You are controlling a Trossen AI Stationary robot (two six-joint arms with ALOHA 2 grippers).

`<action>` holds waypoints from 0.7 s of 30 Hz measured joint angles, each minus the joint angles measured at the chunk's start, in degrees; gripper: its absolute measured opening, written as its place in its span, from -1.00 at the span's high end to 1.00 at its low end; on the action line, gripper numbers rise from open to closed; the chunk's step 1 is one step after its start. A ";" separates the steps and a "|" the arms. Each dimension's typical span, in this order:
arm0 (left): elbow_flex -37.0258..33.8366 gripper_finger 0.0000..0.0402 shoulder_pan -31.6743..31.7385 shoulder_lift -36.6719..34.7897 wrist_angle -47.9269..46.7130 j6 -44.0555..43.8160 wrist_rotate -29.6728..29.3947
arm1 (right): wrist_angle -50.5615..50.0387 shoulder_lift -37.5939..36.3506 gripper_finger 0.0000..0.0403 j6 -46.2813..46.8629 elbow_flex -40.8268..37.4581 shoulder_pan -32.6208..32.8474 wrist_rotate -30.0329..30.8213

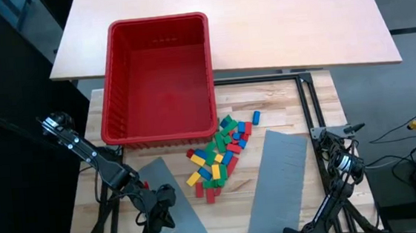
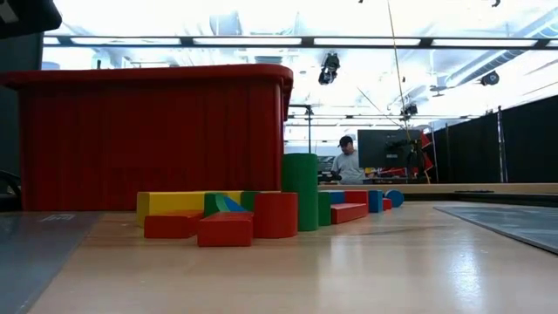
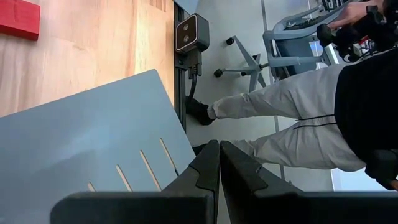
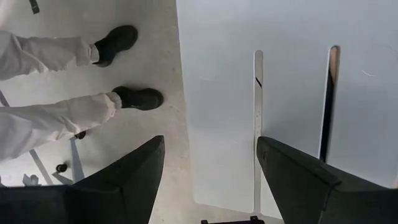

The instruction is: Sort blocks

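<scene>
The blocks [image 1: 222,156] lie in a loose pile of red, green, blue and yellow on the wooden table, just in front of the big red bin [image 1: 162,79]. In the low view the blocks [image 2: 261,214] rest on the tabletop, and a green cylinder [image 2: 300,192] stands upright among them. My left gripper [image 3: 219,158] is shut with nothing between its fingers. It sits over the near end of the left grey slotted panel [image 1: 174,208], away from the pile. My right gripper [image 4: 211,162] is open at the near edge of the right grey panel [image 4: 280,93], holding nothing.
One red block [image 3: 18,18] lies apart on the wood beside the left panel. Two grey slotted panels flank the pile, and the right panel [image 1: 277,189] slants toward the near edge. A person's legs and shoes [image 4: 134,98] show on the floor beyond the table's near edge.
</scene>
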 joint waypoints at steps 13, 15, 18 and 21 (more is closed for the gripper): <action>-0.02 1.00 0.00 0.00 -0.02 0.00 0.01 | 2.11 0.00 -0.22 0.26 -0.90 -0.37 -1.62; -0.02 1.00 0.00 0.00 -0.04 0.00 0.01 | 2.77 0.00 -0.23 0.29 -0.81 -0.39 -2.58; -0.02 1.00 0.00 0.00 -0.07 0.00 0.02 | 3.37 0.00 -0.26 0.72 -0.31 -0.37 -3.04; -0.02 1.00 0.00 0.00 -0.24 0.00 0.02 | 5.23 0.00 -0.28 1.38 -0.27 -0.36 -3.08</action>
